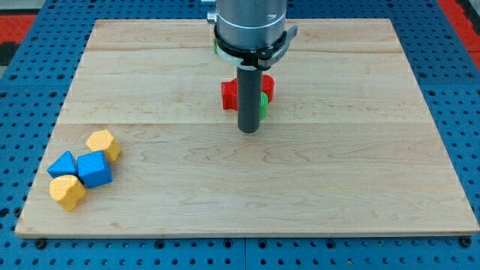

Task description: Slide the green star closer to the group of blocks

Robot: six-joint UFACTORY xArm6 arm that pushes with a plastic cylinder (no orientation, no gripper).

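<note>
My tip (248, 130) rests on the wooden board (337, 187) near its middle. Just behind the rod lies a red block (231, 94), partly hidden by it. A green block (263, 103) shows only as a sliver at the rod's right edge, touching the red block; its shape is hidden. Another green sliver (215, 48) peeks out at the left of the arm's body near the view's top. The group lies at the view's bottom left: a yellow block (103, 143), a blue triangular block (62, 164), a blue cube (94, 169) and a yellow heart-like block (68, 192).
The board sits on a blue pegboard surface (22, 112). The arm's grey body (250, 26) hangs over the board's top middle and hides what lies under it.
</note>
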